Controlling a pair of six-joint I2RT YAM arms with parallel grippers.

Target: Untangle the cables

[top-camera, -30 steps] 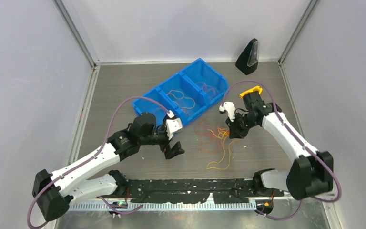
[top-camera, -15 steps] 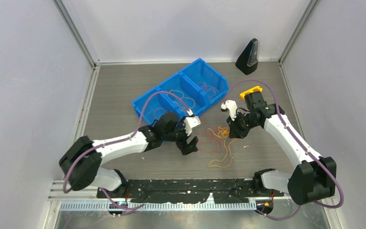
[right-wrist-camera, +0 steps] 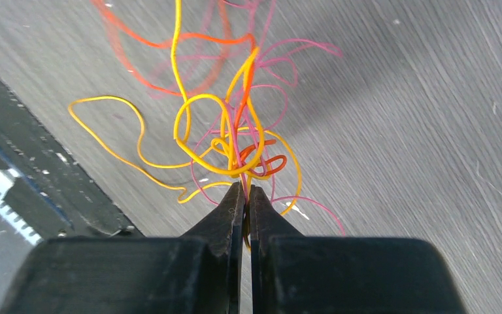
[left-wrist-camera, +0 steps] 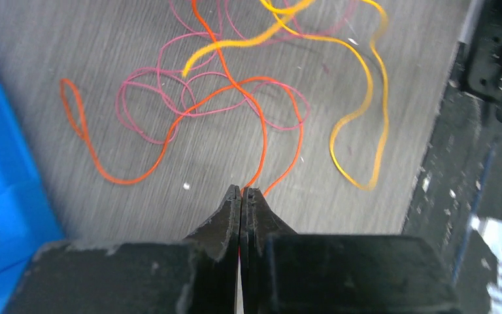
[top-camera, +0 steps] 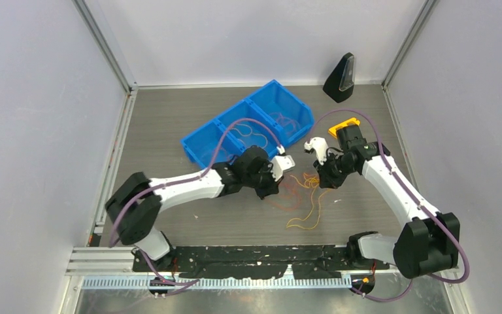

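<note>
The cables (top-camera: pixel 302 195) lie in a loose heap on the tabletop (top-camera: pixel 170 118), a little right of its middle and nearer the near edge than the far one, with both grippers at the heap. Within it, the red-orange cable (left-wrist-camera: pixel 264 140) runs straight into the tips of the left gripper (left-wrist-camera: pixel 242 193), whose jaws are pressed together on that single strand at the heap's left side. The right gripper (right-wrist-camera: pixel 242 190) is likewise pinched closed, on the tight knot where the yellow cable (right-wrist-camera: pixel 199 98), the pink cable (right-wrist-camera: pixel 307 43) and a red loop bunch together. The step in hand looks like drawing one strand out of the knot while the other arm anchors it. The next move probably calls for the left arm to pull slowly toward the left edge, keeping the strand low. Pink loops cross the red line in several places and could drag along or tighten. A blue bin (top-camera: pixel 225 118) with a few thin cables in its compartments sits beyond the heap toward the far edge, and a black wedge (top-camera: pixel 342 77) stands in the far right corner.
</note>
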